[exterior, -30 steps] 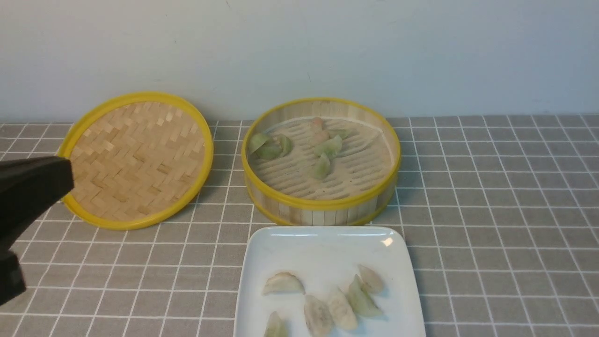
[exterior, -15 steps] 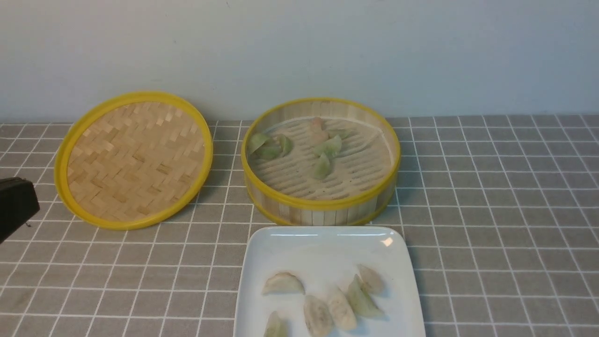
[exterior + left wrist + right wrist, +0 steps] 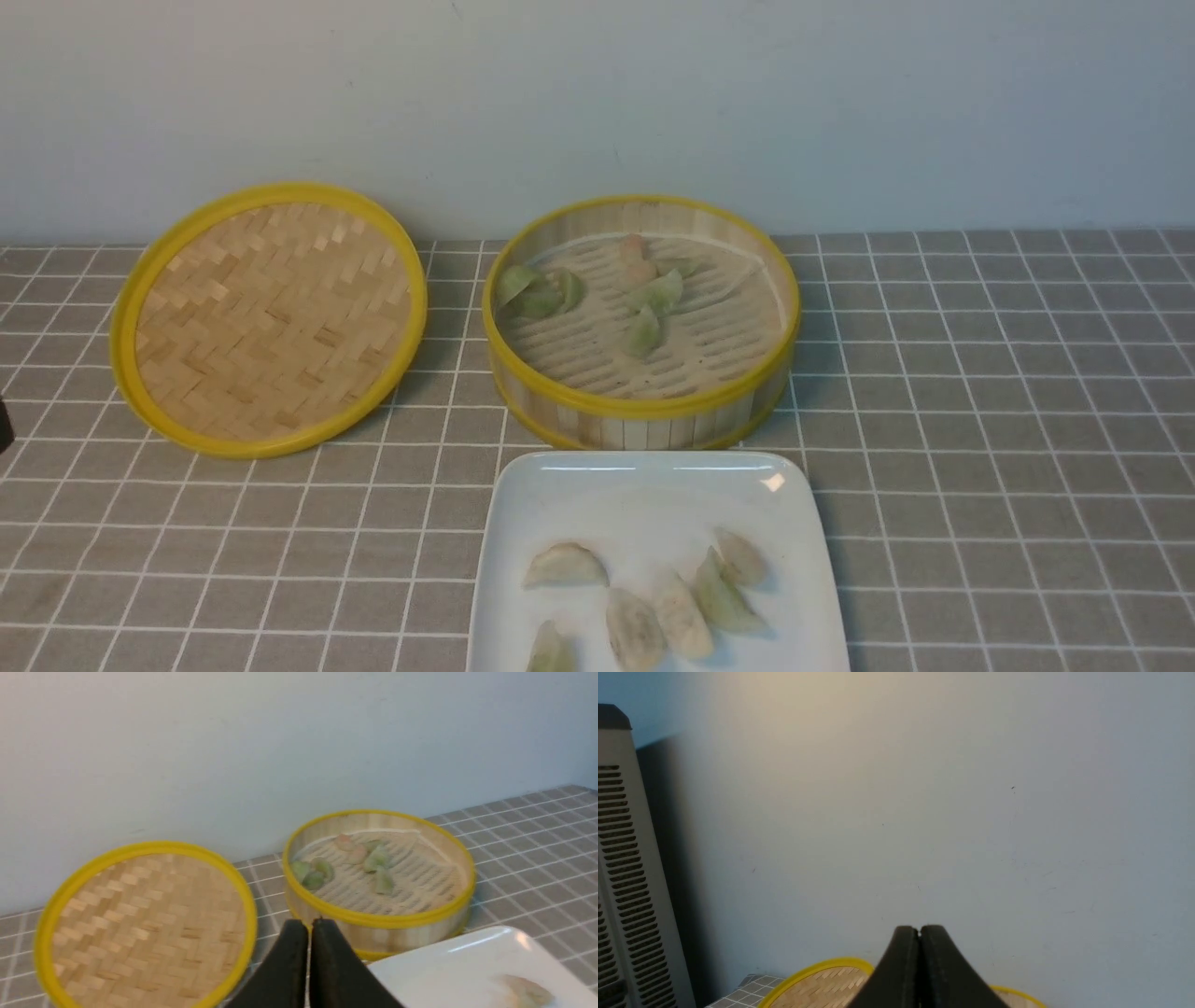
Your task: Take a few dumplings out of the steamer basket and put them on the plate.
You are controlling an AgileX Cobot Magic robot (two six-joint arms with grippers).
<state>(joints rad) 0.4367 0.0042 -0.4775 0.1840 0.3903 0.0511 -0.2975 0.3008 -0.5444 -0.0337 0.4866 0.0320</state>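
The round bamboo steamer basket [image 3: 644, 411] [image 3: 411, 919] stands mid-table with several pale green and pinkish dumplings [image 3: 642, 331] [image 3: 383, 881] on its slatted floor. In front of it the white square plate [image 3: 644, 495] [image 3: 448, 961] holds several dumplings [image 3: 564, 565] [image 3: 523, 991]. My left gripper [image 3: 309, 924] is shut and empty, pulled back to the near left; only a dark sliver of it [image 3: 4, 425] shows at the front view's left edge. My right gripper [image 3: 919, 928] is shut with nothing in it, raised and facing the wall, and it is outside the front view.
The flat woven lid [image 3: 266, 317] [image 3: 145, 924] [image 3: 822, 984] with a yellow rim leans against the wall left of the basket. A grey grid-pattern cloth [image 3: 980, 420] covers the table. A slotted grey appliance [image 3: 626, 868] stands by the wall.
My left arm has drawn back to the left, sliding out of the front view until only a sliver stays at the edge. Basket, plate and dumplings have not moved.
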